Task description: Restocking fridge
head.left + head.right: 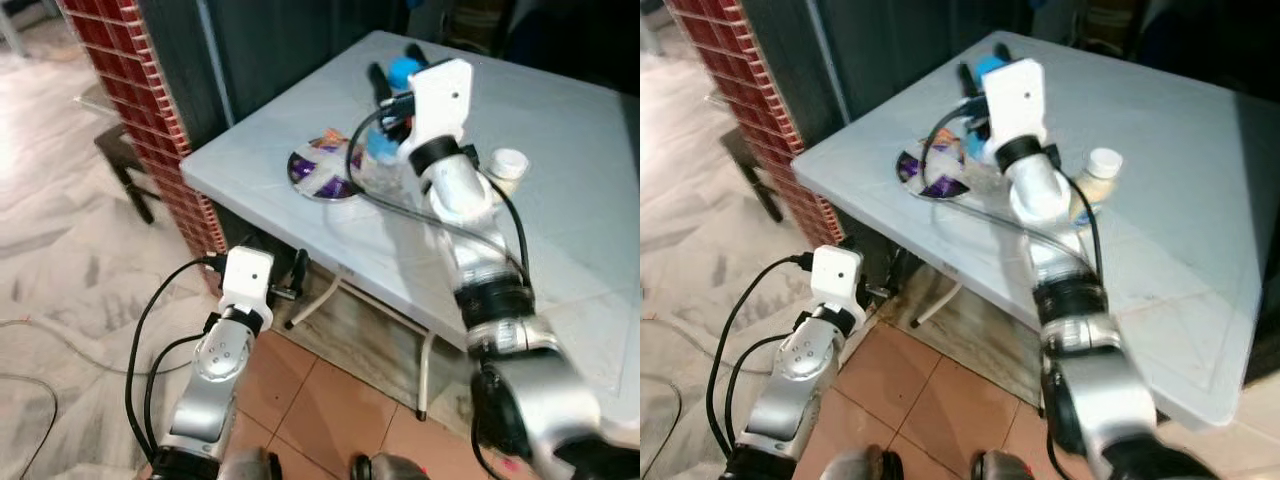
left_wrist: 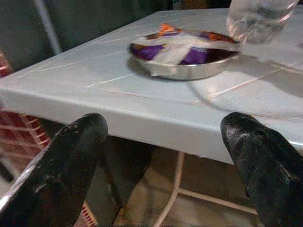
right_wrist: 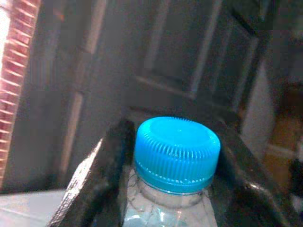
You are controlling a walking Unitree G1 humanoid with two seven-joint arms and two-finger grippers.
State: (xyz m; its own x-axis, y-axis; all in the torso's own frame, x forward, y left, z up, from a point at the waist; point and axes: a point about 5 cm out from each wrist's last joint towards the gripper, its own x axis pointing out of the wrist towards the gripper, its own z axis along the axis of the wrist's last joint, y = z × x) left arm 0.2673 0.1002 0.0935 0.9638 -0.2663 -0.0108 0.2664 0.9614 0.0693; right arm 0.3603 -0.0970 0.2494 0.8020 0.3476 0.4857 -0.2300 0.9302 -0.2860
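Note:
A clear water bottle (image 1: 380, 158) with a blue cap (image 3: 176, 153) is held up over the white table (image 1: 570, 130) near its left corner. My right gripper (image 1: 396, 72) reaches over the table and is shut on the bottle's neck, one black finger (image 3: 102, 175) on each side just under the cap. My left gripper (image 2: 165, 137) hangs low in front of the table's edge, open with nothing between its fingers (image 2: 71, 161), which point at the table's rim.
A metal plate (image 1: 322, 165) of purple wrappers lies right beside the bottle. A small jar with a white lid (image 1: 505, 168) stands behind my right forearm. A red brick pillar (image 1: 130, 90) and a dark stool (image 1: 125, 160) are at the left; cables trail on the floor.

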